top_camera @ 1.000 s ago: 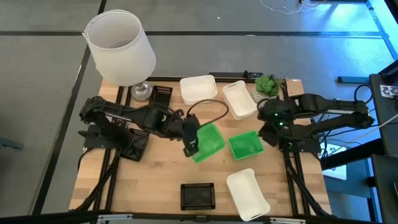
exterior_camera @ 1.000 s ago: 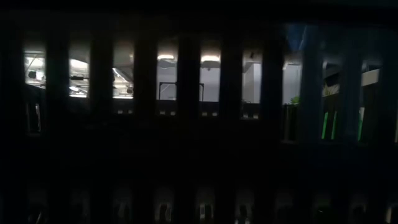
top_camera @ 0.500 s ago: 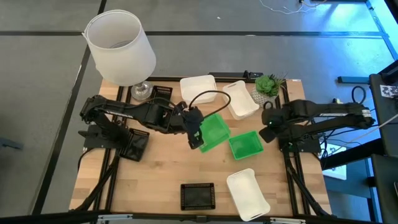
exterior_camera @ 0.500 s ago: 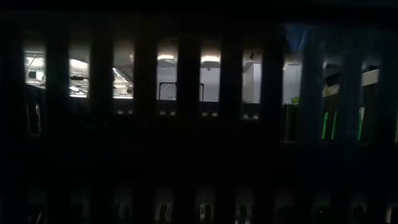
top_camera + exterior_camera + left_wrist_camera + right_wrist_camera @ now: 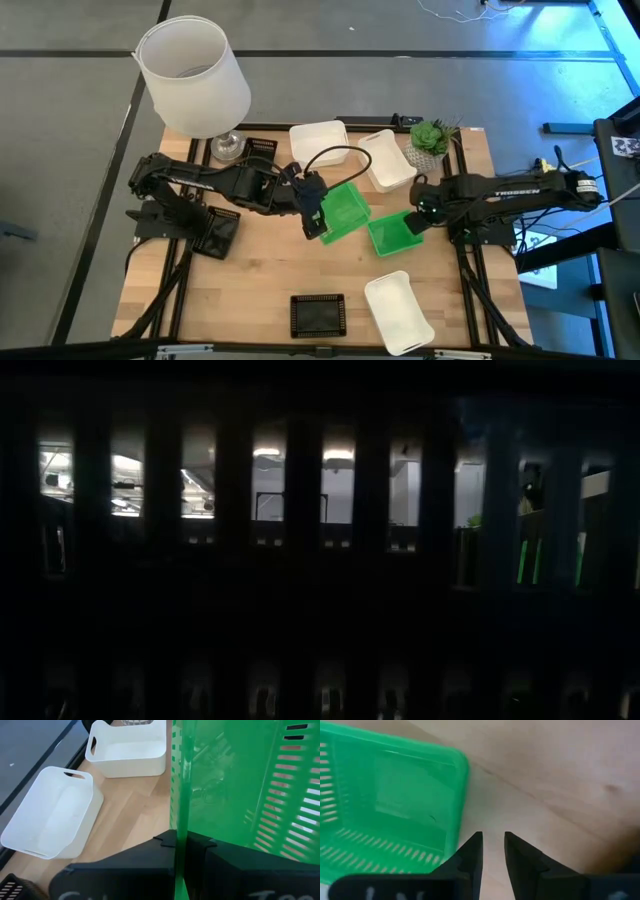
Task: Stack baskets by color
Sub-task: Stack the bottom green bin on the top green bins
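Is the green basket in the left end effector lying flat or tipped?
Tipped. The left end effector is shut on the green basket's wall, holding it tilted above the table; the left wrist view shows that wall edge-on.

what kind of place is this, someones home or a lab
Most likely a robotics lab or test space, not a home: two arms are mounted on a framed wooden table standing on a bare grey floor, with loose cables and props like a lampshade.

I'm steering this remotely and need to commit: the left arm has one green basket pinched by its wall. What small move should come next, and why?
Probably carry the held green basket a little toward the right arm, over the second green basket, before lowering. The left pincer is shut on its wall, and it is tilted beside the other basket, not above it. The right pincer is open at that basket's edge.
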Robot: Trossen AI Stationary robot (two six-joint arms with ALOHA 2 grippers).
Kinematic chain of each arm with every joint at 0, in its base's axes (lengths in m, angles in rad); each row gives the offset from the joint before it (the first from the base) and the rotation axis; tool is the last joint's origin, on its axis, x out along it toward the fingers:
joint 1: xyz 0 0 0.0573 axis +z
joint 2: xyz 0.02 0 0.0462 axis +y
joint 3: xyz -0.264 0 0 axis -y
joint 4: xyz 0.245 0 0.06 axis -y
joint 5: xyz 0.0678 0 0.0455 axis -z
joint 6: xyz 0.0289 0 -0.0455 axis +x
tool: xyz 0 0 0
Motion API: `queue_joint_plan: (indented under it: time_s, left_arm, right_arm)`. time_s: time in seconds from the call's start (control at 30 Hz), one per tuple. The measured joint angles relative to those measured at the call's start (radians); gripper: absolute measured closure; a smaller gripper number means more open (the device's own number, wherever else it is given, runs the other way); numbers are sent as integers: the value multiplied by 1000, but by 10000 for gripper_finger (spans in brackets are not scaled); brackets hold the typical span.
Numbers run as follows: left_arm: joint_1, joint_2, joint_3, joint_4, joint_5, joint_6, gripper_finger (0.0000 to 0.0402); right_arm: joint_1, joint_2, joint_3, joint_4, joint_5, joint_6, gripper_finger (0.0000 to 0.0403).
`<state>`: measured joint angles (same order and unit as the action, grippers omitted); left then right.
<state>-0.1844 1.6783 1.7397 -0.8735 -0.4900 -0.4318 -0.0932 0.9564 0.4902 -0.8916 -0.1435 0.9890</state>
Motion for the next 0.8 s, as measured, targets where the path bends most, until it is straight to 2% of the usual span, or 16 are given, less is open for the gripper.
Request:
queue_joint_plan:
  time_s: [0.17,0.33,0.53,0.8]
  left_arm:
    - [0,0,0,-1,0,0,401]
    - [0,0,0,-4,14,0,401]
    - [18,3,0,6,84,-40,401]
    - [64,24,0,83,165,-190,401]
  right_arm:
    - [-2,2,-52,268,-91,-49,324]
    - [-2,1,-58,476,-98,-108,324]
    - [-2,-24,68,413,-8,-249,324]
    - [0,-75,347,202,187,-463,324]
